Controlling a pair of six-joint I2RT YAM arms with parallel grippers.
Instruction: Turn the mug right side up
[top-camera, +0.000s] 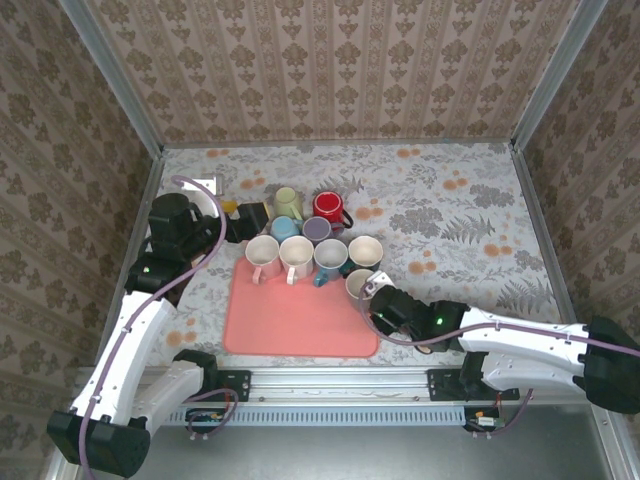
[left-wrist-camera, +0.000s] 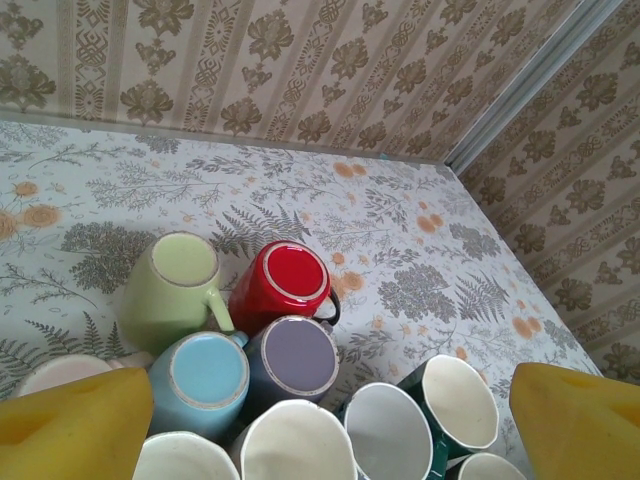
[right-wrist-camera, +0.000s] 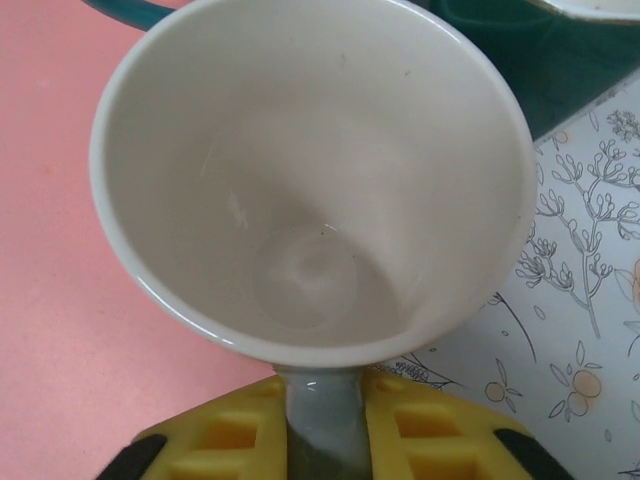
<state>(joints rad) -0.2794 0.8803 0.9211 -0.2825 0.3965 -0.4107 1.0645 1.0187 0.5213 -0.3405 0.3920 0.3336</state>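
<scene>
Item: white mug. Stands mouth up at the 3 o'clock edge of the pink mat, partly over the mat and partly over the floral tabletop. Shows a bare, pale interior in the right wrist view. Cannot tell whether resting or lifted.

Held by: right end effector, clenched on the mug's handle from 5 o'clock. Appears in the right wrist view with yellow fingers on either side of the handle.

Neighbour at 12 o'clock: dark green mug, mouth up, just beside the white mug.

Row running toward 9 o'clock from there, along the mat's far edge: blue mug, cream mug, pink mug, all mouth up.

Cluster farther out at 12 o'clock of the row, on the tabletop: purple mug and light blue mug, bases up; beyond them red mug, base up, and pale green mug, base showing, handle toward the light blue one.

Left end effector: released, yellow fingers spread wide, positioned at 9 o'clock of the cluster and looking over it.
</scene>
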